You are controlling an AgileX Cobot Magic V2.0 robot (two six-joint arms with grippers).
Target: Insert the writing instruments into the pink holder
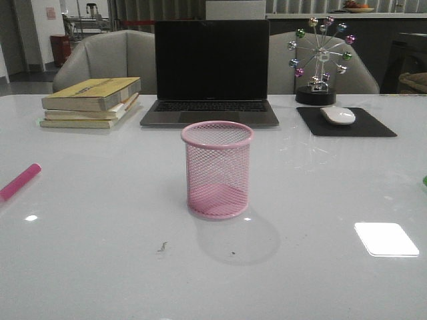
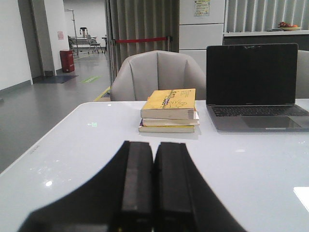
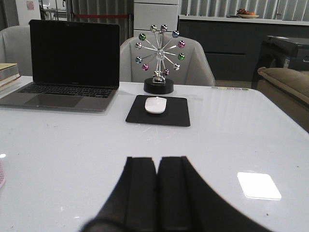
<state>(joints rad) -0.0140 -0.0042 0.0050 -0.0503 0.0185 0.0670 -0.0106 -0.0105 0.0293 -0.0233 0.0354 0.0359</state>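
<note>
The pink wire-mesh holder [image 1: 217, 170] stands upright and empty at the middle of the white table. A magenta marker [image 1: 19, 181] lies flat near the table's left edge. At the right edge a sliver of green [image 1: 424, 180] shows, probably the lime marker, mostly out of view. Neither gripper appears in the front view. In the left wrist view my left gripper [image 2: 153, 144] is shut with nothing between its pads, high over bare table. My right gripper [image 3: 158, 159] is likewise shut and empty in the right wrist view; a pink sliver of the holder [image 3: 1, 181] shows at that frame's edge.
An open laptop [image 1: 211, 73] stands behind the holder. A stack of books [image 1: 92, 101] lies at the back left. A white mouse [image 1: 338, 115] on a black pad [image 1: 347, 123] and a ferris-wheel ornament [image 1: 319, 63] are at the back right. Chairs stand behind the table.
</note>
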